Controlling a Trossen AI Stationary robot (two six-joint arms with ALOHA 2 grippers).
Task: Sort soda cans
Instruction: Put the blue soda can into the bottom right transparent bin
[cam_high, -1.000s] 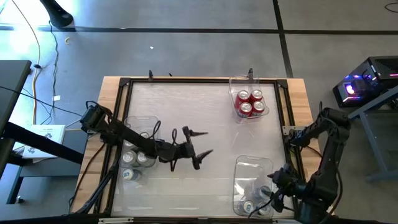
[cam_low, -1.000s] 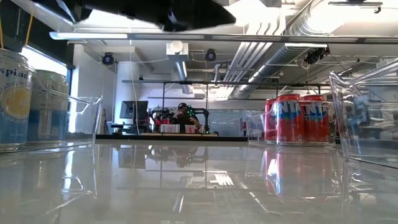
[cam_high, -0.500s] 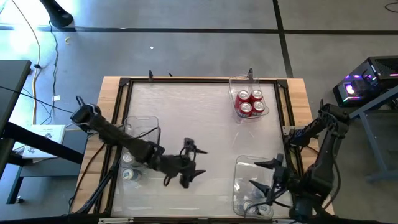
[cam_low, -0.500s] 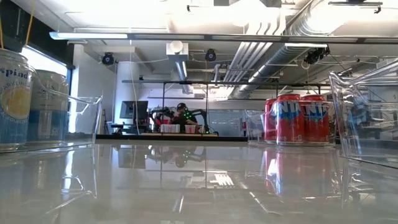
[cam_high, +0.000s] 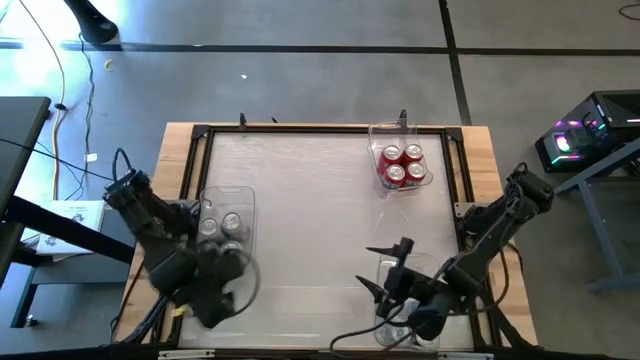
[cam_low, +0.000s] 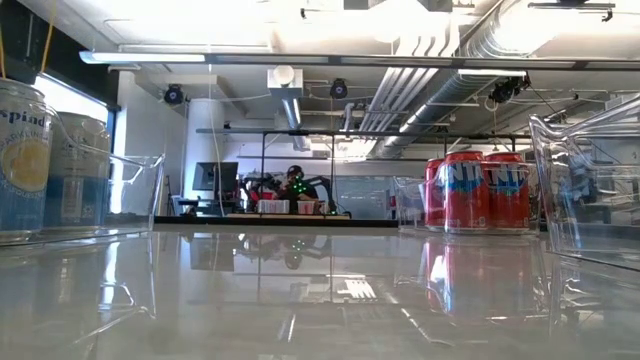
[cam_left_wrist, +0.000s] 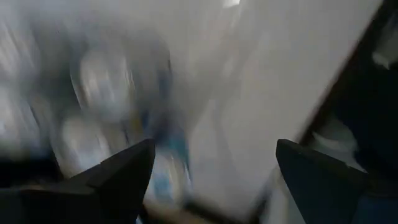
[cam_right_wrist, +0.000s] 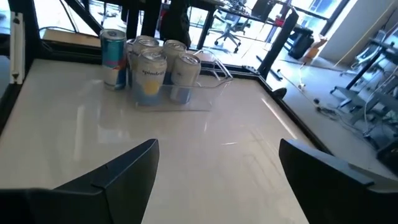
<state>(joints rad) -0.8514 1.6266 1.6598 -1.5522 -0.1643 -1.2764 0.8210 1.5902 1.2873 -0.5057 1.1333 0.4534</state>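
Observation:
Several red soda cans (cam_high: 403, 167) stand in a clear bin (cam_high: 385, 135) at the far right, also seen in the low view (cam_low: 480, 190). Silver soda cans (cam_high: 222, 228) stand in the clear left bin (cam_high: 245, 195); in the right wrist view they stand grouped (cam_right_wrist: 155, 65) with a blue can (cam_right_wrist: 113, 50) beside them. My left gripper (cam_high: 215, 290) hangs open over that bin's near end, pointing down, silver cans blurred below it (cam_left_wrist: 214, 149). My right gripper (cam_high: 378, 270) is open above the near-right bin (cam_high: 385, 320), pointing toward the table's left (cam_right_wrist: 217, 146).
A black frame (cam_high: 300, 130) runs round the white table top. The middle of the table (cam_high: 310, 210) is bare. A low-view can with a yellow label (cam_low: 22, 155) stands close at the left. Beyond the table a person sits at a desk (cam_low: 295, 185).
My left gripper has swung from the table's middle toward the left and near edges and tipped from level to pointing down over the left bin's near end. My right gripper has gone from the near right corner toward the table's middle, rolling as it went.

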